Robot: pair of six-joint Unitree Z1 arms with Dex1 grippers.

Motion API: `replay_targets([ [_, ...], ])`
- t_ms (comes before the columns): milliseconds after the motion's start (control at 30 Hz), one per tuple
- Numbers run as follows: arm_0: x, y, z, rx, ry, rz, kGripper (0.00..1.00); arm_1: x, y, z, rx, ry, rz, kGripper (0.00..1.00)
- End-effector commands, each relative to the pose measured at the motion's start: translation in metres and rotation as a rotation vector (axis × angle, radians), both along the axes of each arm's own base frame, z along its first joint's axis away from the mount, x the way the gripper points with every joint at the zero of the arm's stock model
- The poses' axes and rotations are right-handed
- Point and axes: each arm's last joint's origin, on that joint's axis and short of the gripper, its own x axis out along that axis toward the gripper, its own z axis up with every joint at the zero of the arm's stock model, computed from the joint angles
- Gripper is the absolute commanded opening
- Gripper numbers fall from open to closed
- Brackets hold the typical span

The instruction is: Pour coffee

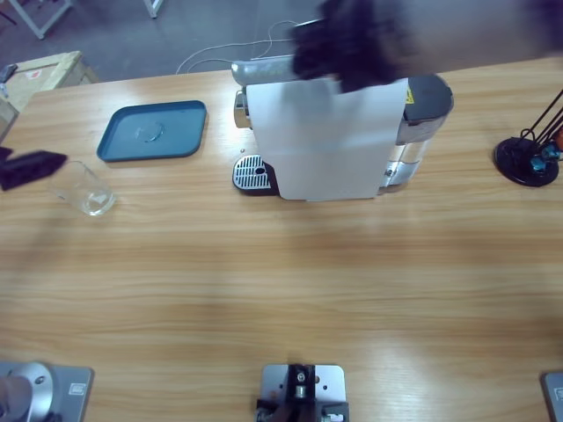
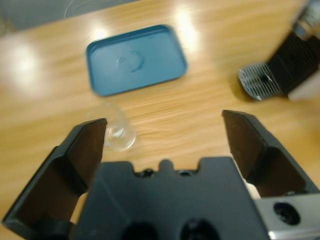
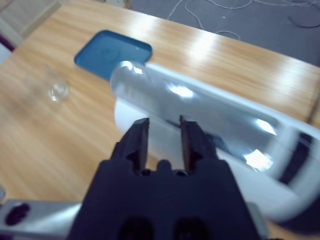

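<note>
A white coffee machine [image 1: 325,141] stands at the table's far middle, its drip grate [image 1: 251,173] facing left. A clear glass [image 1: 85,189] stands near the left edge, and I see no coffee in it or anywhere else. My left gripper [image 1: 31,165] is just left of the glass; in the left wrist view it [image 2: 165,121] is wide open, with the glass [image 2: 116,131] ahead by its left jaw. My right gripper [image 1: 352,40] hovers over the machine's top; in the right wrist view it [image 3: 164,122] is open only narrowly above the silver lever [image 3: 200,107], holding nothing.
A blue tray [image 1: 154,130] lies left of the machine, beyond the glass. A black stand [image 1: 526,158] sits at the table's right edge. A wooden crate [image 1: 44,70] is past the far left corner. Bare wood stretches along the near half of the table.
</note>
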Motion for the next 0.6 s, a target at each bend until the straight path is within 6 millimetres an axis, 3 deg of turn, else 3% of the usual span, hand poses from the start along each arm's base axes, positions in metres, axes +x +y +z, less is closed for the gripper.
replay_targets([
  [33, 0.023, 0.004, -0.03, -0.02, 0.118, 0.203, 0.991, -0.098, -0.106, 0.019, -0.101, -0.014, 0.042, 1.0],
  [100, 0.024, 0.003, -0.048, -0.015, 0.153, 0.231, 0.991, -0.118, -0.136, 0.005, -0.13, 0.021, 0.039, 1.0],
  [267, 0.033, 0.004, -0.078, -0.011, 0.208, 0.339, 0.989, -0.14, -0.174, -0.007, -0.166, 0.078, 0.015, 1.0],
  [400, 0.041, 0.003, -0.091, 0.039, 0.228, 0.399, 0.987, -0.146, -0.185, -0.012, -0.179, 0.101, -0.001, 1.0],
  [600, 0.057, -0.004, -0.106, 0.04, 0.221, 0.439, 0.988, -0.148, -0.187, -0.019, -0.192, 0.124, -0.013, 1.0],
])
